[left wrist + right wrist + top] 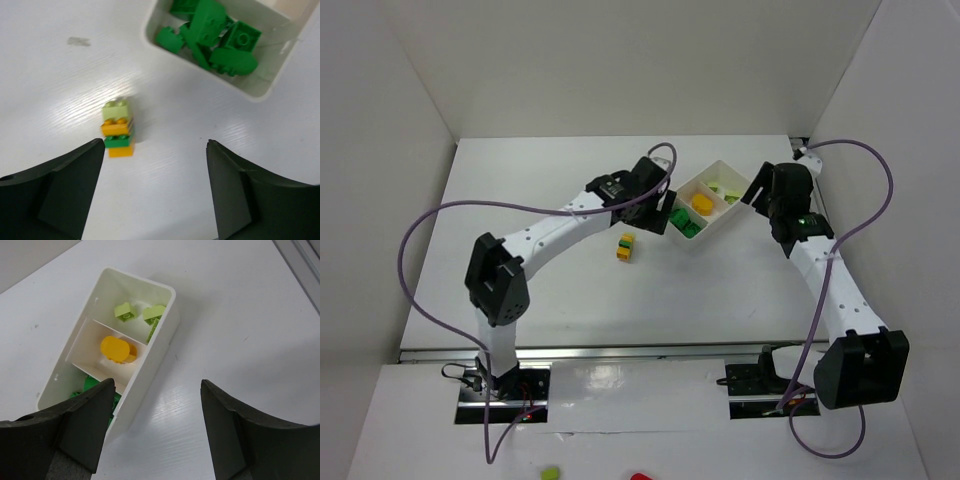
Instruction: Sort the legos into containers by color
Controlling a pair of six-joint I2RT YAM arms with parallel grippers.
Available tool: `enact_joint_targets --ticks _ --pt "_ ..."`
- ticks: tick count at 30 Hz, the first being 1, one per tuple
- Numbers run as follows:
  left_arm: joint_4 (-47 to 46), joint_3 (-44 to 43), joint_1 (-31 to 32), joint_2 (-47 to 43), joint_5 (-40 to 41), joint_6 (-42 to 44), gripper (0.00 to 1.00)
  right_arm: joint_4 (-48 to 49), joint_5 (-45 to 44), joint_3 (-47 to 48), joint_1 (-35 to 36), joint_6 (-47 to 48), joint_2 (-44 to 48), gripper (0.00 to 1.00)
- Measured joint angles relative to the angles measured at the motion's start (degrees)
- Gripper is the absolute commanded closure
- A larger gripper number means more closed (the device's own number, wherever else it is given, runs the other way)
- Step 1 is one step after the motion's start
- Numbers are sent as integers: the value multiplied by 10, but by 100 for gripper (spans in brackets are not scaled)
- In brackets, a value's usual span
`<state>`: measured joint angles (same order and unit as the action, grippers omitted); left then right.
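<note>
One stack of legos loose on the table, just near and left of the tray: pale green on top, then orange-yellow, dark green, and yellow at the base. Looks late in the sorting, with only this mixed stack outside the compartments.

Above it, left gripper with jaws spread wide and nothing between them; stack closer to the left finger than to the middle. Next move: shift left to centre, come down, pinch. Probably calls for pulling the bricks apart too, since four colours seem pressed together, though blur makes that hard to confirm.

Over bare table just right of the tray, right gripper, equally wide and empty.

Three compartments: far one with pale green bricks, middle one with a yellow piece, near-left one with dark green bricks heaped loosely.
</note>
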<state>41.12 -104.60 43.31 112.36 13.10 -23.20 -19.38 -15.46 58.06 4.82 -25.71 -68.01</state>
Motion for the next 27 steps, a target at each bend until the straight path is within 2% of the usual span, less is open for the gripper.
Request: enact_joint_targets --ticks 2,5,14,16,17,20,24,27 --pt "-3 50 -1 -47 24 -12 2 0 4 0 0 0 2 24" --pt "-11 101 -8 -76 38 -29 2 0 13 -2 0 0 2 24" --pt "-38 164 -32 -15 32 -72 1 -4 28 -4 0 0 2 24" --pt "-42 173 -37 -10 30 -76 7 -4 29 -4 0 0 2 24" --pt "-47 177 -39 -9 29 -79 13 -4 31 -5 0 0 2 24" --pt "-64 188 -44 -9 20 -86 20 -4 35 -7 0 0 2 24" --pt "-84 203 -50 -8 4 -85 27 -5 38 -8 0 0 2 24" --pt "-90 210 -51 -5 -3 -83 27 -5 38 -9 0 0 2 24"
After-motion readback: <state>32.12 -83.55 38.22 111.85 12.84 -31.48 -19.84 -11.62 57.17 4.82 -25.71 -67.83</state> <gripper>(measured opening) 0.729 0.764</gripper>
